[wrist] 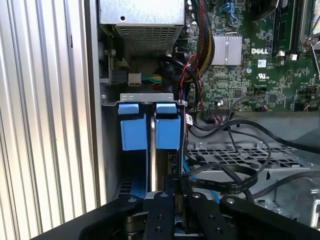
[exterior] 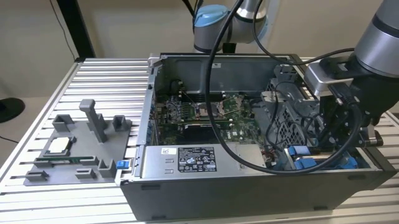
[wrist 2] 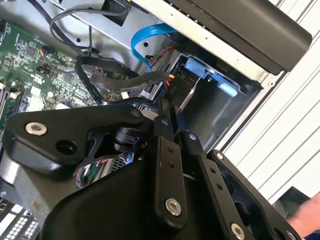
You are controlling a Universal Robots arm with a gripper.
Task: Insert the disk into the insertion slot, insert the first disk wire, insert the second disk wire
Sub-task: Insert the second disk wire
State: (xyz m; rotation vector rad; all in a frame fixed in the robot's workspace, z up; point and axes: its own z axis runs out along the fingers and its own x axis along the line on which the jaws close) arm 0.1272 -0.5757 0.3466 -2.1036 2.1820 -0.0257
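End effector [wrist: 172, 200] fingers pinched together on a thin black wire [wrist: 220, 182], hovering just above the disk [wrist: 159, 150] already seated edge-up in the slot [wrist: 145, 97] right ahead; wire looks light, floppy, best gripped near its stiff plug.

The exterior view is looking down from above and off to one side, taking in the whole open case [exterior: 249, 154] on the slatted table [exterior: 112, 74], with the arm [exterior: 380, 42] reaching in at the exterior view's right. Both wrist views are riding close inside that case. The first wrist view is peering past the gripper [wrist: 175, 200] at the blue frames [wrist: 150, 125] and motherboard [wrist: 250, 55]. The second wrist view is sitting nearer, sharing the motherboard [wrist 2: 30, 65] and a blue frame [wrist 2: 207, 72].
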